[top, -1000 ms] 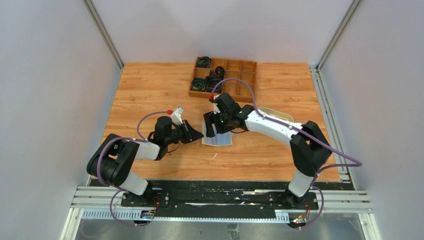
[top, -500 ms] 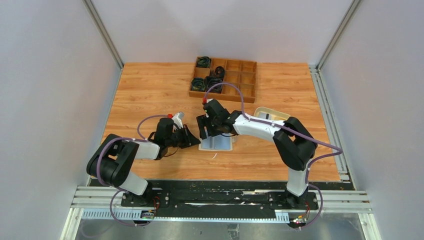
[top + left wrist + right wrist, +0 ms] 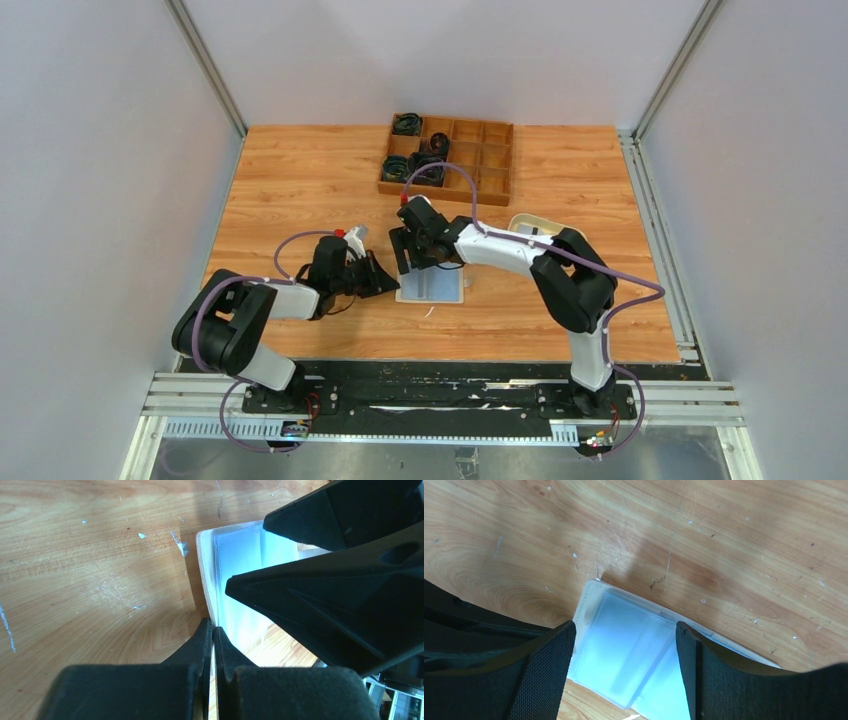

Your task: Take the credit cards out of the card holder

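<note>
Top view: the card holder (image 3: pixel 432 287) lay open on the bench (image 3: pixel 290 180), between the arms. Left wrist: the left gripper (image 3: pixel 213 628) was closed, seemingly pinching the holder's edge. Right wrist: the right gripper (image 3: pixel 624 628) stood spread wide just above the credit cards (image 3: pixel 621 655), apparently not yet drawn from their slots. Extraction looked about to begin, calling for a descent onto one card's edge.

Premises: a robotics test cell in a laboratory. Evidence: plain pale panels (image 3: pixel 100 150) close in a wood-grain surface (image 3: pixel 300 170) on three sides, framed by aluminium profile posts (image 3: pixel 205 65). The left arm (image 3: pixel 255 310) and right arm (image 3: pixel 520 250) are bolted to a slotted metal rail (image 3: pixel 440 395) at the near edge. Purple cables (image 3: pixel 640 285) run exposed.
</note>
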{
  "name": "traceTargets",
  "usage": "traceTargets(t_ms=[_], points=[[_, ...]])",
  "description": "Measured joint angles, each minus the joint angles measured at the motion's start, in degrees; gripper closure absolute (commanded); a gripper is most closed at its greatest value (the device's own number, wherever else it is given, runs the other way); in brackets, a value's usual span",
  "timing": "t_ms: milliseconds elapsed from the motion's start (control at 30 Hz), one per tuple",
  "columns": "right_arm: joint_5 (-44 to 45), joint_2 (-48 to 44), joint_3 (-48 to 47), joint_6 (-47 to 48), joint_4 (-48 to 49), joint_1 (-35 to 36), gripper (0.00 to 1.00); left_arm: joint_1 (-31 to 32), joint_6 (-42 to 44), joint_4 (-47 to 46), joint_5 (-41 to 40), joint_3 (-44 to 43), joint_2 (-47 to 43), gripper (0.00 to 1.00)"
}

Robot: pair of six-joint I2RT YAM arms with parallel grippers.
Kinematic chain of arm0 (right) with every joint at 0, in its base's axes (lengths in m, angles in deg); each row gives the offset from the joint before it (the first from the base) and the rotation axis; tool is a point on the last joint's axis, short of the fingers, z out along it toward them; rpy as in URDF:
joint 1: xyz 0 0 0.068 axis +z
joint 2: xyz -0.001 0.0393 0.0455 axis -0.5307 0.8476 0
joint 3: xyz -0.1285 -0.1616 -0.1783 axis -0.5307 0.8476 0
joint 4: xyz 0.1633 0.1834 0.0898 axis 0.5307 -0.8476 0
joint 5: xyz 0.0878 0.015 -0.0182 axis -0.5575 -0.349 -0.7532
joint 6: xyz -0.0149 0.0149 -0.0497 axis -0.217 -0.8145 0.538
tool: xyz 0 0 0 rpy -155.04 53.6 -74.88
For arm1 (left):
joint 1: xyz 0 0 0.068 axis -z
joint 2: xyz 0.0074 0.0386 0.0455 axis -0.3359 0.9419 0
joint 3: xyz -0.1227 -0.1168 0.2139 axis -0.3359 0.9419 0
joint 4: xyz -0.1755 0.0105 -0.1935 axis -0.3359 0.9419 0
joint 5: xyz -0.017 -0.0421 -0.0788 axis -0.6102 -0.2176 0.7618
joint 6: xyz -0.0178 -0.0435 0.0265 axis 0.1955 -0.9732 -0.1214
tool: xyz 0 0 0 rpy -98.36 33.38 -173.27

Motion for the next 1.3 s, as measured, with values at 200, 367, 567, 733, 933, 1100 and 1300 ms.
traceTargets(t_ms=[200,367,567,733,933,1100,1300], points=[[3.8,1.5,-5.4,1.1,-4.4,2.2,0.20,0.0,0.0,0.0,-0.4,0.3,-0.4,1.00],[6.7,4.2,-8.4,1.9,-8.1,5.0,0.18,0.0,-0.1,0.0,-1.3,1.0,-1.0,1.00],[8.7,5.7,-8.8,2.2,-10.6,6.3,0.18,0.0,-0.5,0.9,-1.8,2.0,-1.3,1.00],[9.4,5.7,-8.9,2.2,-11.0,6.5,0.18,0.1,-1.0,0.9,-2.4,2.0,-1.3,1.00],[10.5,5.6,-8.7,1.8,-11.3,6.9,0.18,0.1,-1.8,0.8,-2.8,2.3,-1.7,1.00],[11.5,3.7,-6.6,1.4,-11.3,7.0,0.17,0.2,-2.0,0.8,-3.5,2.7,-2.2,1.00],[11.6,-1.2,-2.9,1.4,-9.6,7.0,0.16,0.2,-2.5,0.9,-4.5,3.0,-2.9,1.00]])
